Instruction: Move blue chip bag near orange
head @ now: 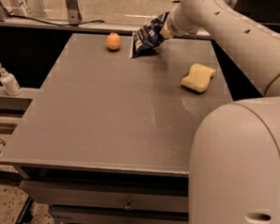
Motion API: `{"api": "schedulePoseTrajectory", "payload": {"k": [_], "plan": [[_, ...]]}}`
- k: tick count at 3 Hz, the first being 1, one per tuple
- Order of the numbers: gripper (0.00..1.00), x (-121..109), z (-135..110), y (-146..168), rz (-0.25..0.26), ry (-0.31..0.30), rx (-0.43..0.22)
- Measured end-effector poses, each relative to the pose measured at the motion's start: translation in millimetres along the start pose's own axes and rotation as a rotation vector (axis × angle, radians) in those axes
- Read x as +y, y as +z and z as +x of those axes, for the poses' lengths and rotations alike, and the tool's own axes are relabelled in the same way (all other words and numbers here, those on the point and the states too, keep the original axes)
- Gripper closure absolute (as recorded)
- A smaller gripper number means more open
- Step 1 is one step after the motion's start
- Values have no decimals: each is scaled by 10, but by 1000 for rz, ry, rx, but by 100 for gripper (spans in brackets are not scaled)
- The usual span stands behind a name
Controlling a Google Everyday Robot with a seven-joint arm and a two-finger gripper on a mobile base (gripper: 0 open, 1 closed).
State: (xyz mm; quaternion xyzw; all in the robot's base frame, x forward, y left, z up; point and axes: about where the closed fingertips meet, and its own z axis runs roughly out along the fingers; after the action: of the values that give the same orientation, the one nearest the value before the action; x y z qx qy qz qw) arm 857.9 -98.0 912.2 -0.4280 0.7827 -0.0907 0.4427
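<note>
— What do we have, starting with the biggest?

— We see the robot's pale body [240, 171] filling the near right corner, overlapping the grey surface [111, 112]. Its arm [238, 34] reaches from the right side across to the far edge.

— And the gripper?

— We find the gripper [164, 29] above the far edge, a little right of the middle. Its fingers are closed on the upper end of the blue chip bag [146, 36].

— Where does that leave the bag?

— We see it hanging tilted from the gripper, its lower end at the surface close to the far edge. We cannot tell whether that end touches.

— What else lies there?

— We count a pale yellow sponge [198, 78] flat near the right edge, well apart from the bag. Off the surface, beyond the left edge, a small white bottle [9, 80] stands upright on a ledge.

— And the orange?

— We see the orange [113, 41] resting near the far edge, just left of the bag, with a narrow gap between them.
</note>
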Motion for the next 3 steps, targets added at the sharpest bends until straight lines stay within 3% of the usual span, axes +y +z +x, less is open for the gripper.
{"api": "schedulePoseTrajectory", "payload": {"k": [1,2,3], "plan": [[100,93,-43,57,-19,20,4],[84,134,-6,73,-25,42,22],[58,149,40,67,-25,56,36]]}}
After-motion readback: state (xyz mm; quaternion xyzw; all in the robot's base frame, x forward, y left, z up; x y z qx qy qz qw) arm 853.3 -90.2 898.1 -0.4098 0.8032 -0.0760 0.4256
